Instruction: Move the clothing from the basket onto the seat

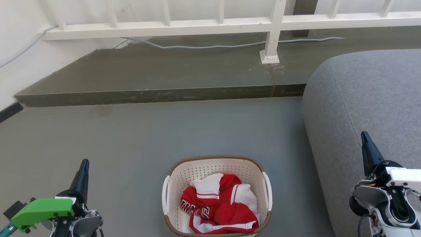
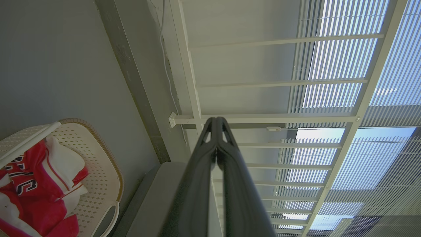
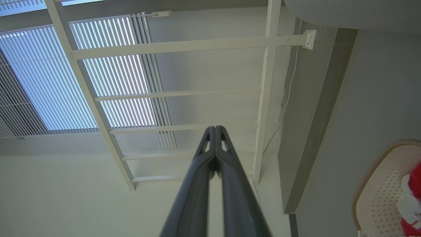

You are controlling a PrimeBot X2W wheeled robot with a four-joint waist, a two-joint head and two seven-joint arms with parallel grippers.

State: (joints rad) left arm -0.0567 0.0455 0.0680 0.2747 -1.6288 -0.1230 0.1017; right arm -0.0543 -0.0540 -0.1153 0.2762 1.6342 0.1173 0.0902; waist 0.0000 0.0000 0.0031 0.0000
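The cream perforated basket (image 1: 174,177) with a brown rim stands on the grey floor at the bottom centre of the head view. Red clothing (image 1: 220,207) with white trim and black-and-white lettering lies crumpled inside it. The grey seat (image 1: 368,98) fills the right side, close beside the basket. My left gripper (image 1: 85,162) is at the lower left, shut and empty, well left of the basket. My right gripper (image 1: 363,134) is at the lower right over the seat's front, shut and empty. The left wrist view shows the shut fingertips (image 2: 216,119), the basket (image 2: 102,171) and the clothing (image 2: 36,184).
A raised concrete step (image 1: 158,93) runs across behind the basket, with a white railing (image 1: 210,24) and its post (image 1: 271,42) on it. A grey cable (image 1: 230,45) lies along the step. A white wall (image 1: 16,59) stands at the left.
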